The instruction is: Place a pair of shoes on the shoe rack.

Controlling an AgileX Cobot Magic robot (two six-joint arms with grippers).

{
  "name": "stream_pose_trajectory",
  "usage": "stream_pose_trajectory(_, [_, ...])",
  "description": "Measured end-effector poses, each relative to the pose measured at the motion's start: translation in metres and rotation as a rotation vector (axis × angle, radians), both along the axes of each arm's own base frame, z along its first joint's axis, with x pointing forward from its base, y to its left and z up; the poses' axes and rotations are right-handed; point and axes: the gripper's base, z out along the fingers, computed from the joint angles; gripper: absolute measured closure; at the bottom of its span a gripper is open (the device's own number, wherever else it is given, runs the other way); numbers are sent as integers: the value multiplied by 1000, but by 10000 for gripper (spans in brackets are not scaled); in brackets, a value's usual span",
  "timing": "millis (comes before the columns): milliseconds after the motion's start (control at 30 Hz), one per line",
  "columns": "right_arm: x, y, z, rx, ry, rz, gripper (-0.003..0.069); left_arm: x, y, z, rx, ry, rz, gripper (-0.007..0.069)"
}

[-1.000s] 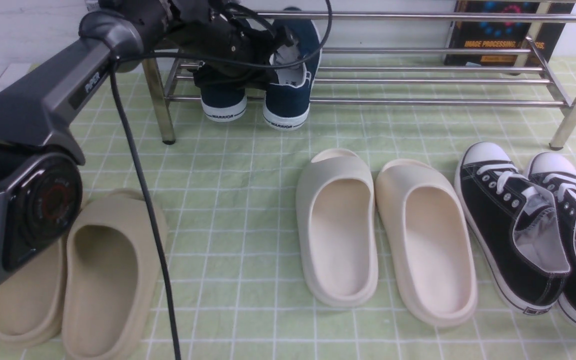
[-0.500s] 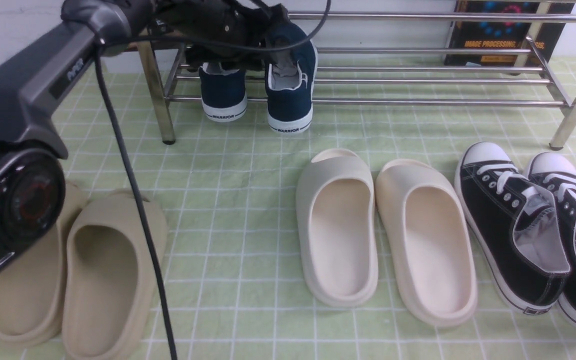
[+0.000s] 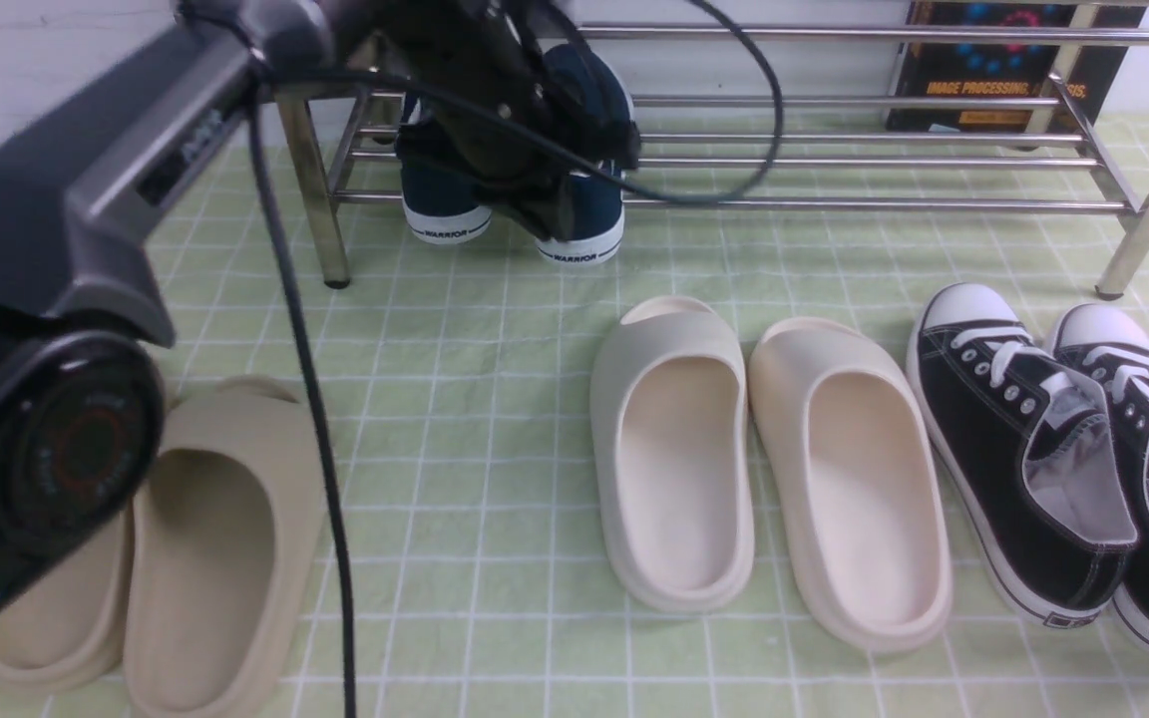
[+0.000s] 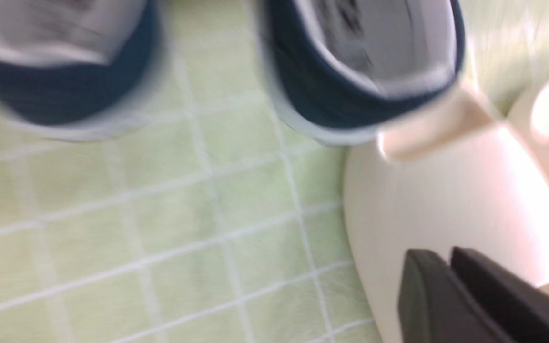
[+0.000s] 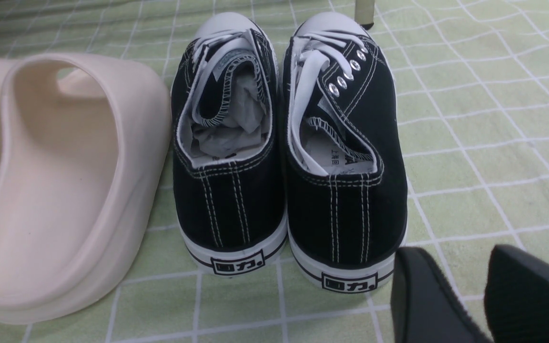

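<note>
Pair of shoes [image 3: 447,204] sits on the shoe rack [image 3: 834,202], lower bars, left end, heels out toward me, side by side. My left gripper [image 4: 439,259] hangs just in front of those heels, fingers pressed together, nothing between them. Right gripper [image 5: 460,267] is spread apart and empty, low behind the black lace-ups [image 5: 284,157]. Cream slippers [image 3: 674,449] lie on the green checked cloth [image 3: 455,329].

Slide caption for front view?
Left gripper by the navy shoes on the shoe rack; slippers and black sneakers lie in front.
</note>
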Motion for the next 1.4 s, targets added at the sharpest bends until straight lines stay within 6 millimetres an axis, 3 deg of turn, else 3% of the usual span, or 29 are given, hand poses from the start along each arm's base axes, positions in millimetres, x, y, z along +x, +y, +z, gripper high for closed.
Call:
stream_pose_trajectory(33, [0, 0, 0, 0, 0, 0, 419, 4, -7, -16, 10, 11, -5, 638])
stream_pose_trajectory(100, [0, 0, 0, 0, 0, 0, 419, 13, -11, -33, 5, 8, 20, 638])
stream_pose_trajectory(200, [0, 0, 0, 0, 0, 0, 419, 24, -9, -45, -25, -17, 91, 638])
stream_pose_trajectory(667, [0, 0, 0, 0, 0, 0, 419, 44, 9, -37, -136, -102, 230, 638])
stream_pose_trajectory(967, [0, 0, 0, 0, 0, 0, 419, 43, 13, -33, -125, -99, 221, 638])
stream_pose_trajectory(1067, [0, 0, 0, 0, 0, 0, 419, 32, 16, -11, -104, -101, 180, 638])
stream_pose_trajectory(1200, [0, 0, 0, 0, 0, 0, 419, 1, 28, 45, -80, -126, 124, 638])
stream_pose_trajectory(1233, [0, 0, 0, 0, 0, 0, 419, -3, 30, 51, -77, -131, 119, 638])
stream_pose_trajectory(1267, [0, 0, 0, 0, 0, 0, 419, -18, 36, 75, -71, -154, 102, 638])
stream_pose_trajectory(1300, [0, 0, 0, 0, 0, 0, 419, -19, 36, 75, -66, -151, 102, 638])
stream_pose_trajectory(1400, [0, 0, 0, 0, 0, 0, 419, -60, 55, 134, -52, -245, 86, 638])
